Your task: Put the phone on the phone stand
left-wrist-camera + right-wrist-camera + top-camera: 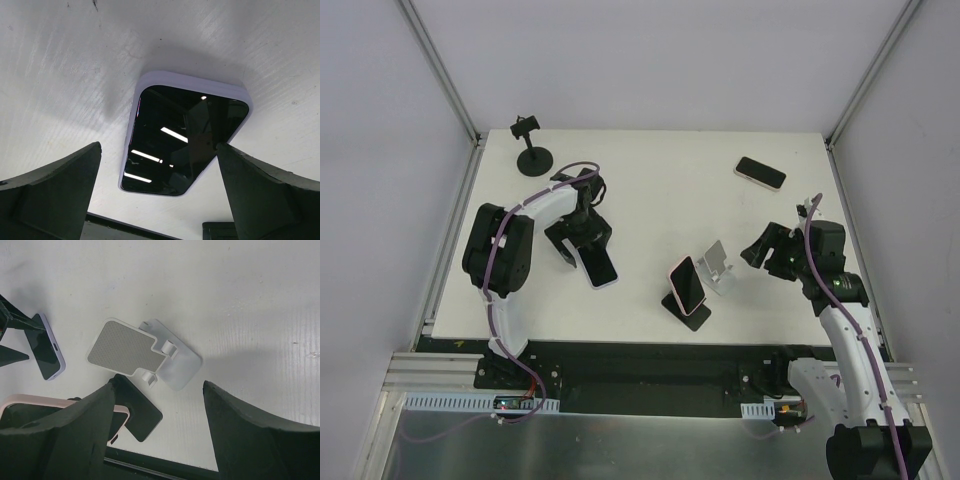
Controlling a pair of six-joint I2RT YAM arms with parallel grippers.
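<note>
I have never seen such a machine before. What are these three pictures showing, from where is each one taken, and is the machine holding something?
These are two robot arms fixed at the near edge of a white table. One picture looks down from above; the other two come from small cameras on each wrist, so the dark shapes at their lower edges are the arm's own fingers.

The left gripper is open above a phone in a lilac case lying flat. The right gripper, also open, hangs over an empty white stand. Neither holds anything.

Also on the table: a pink phone already leaning on a black stand, another phone at the far right, and a black clamp stand at the far left.
</note>
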